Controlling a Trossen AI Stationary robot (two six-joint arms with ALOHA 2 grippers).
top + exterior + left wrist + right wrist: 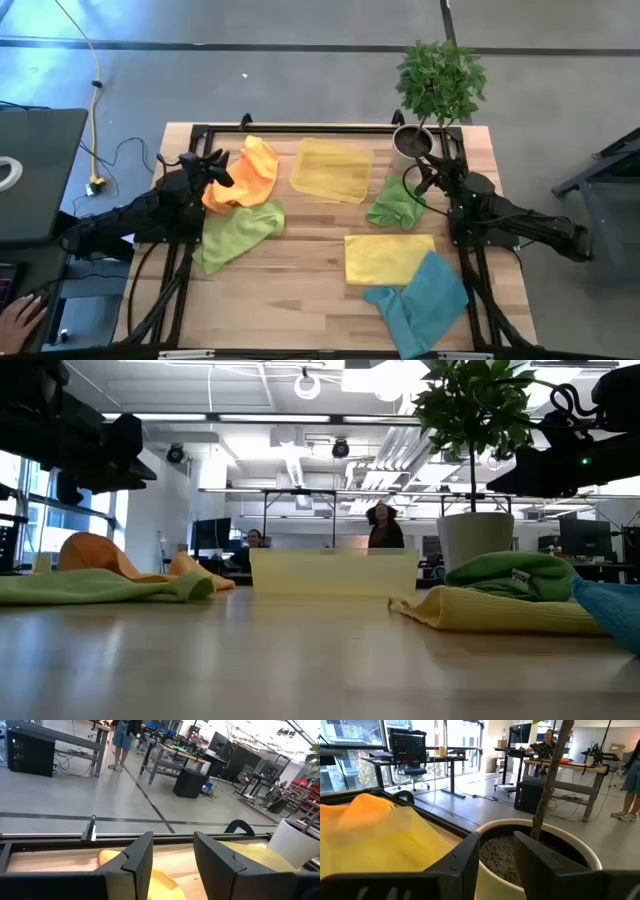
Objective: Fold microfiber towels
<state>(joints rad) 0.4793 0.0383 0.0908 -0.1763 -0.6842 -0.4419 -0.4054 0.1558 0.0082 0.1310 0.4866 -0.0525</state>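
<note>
Left gripper (222, 168) sits at the table's left edge, fingers (135, 860) spread with a clear gap, nothing between them. Its wrist view shows the orange towel (246, 175) right ahead and below the fingertips; high view confirms it's bunched just beside the gripper, with a light green towel (236, 233) touching it on the near side.

Right gripper (425, 178) is at the right edge, fingers (462, 862) also apart and empty. Its wrist view looks straight into the white plant pot (540, 850), soil and stem visible, a detail the overhead misses under the leaves. High view puts the second light green towel (394, 204) just beside this gripper, the yellow towel (388, 257) nearer the front, teal blue towel (423, 301) overlapping its corner.

Yellow tray (332, 169) lies between the two grippers at the back. Low view: people in the room behind the tray (333, 572), and both arms are off the tabletop
</note>
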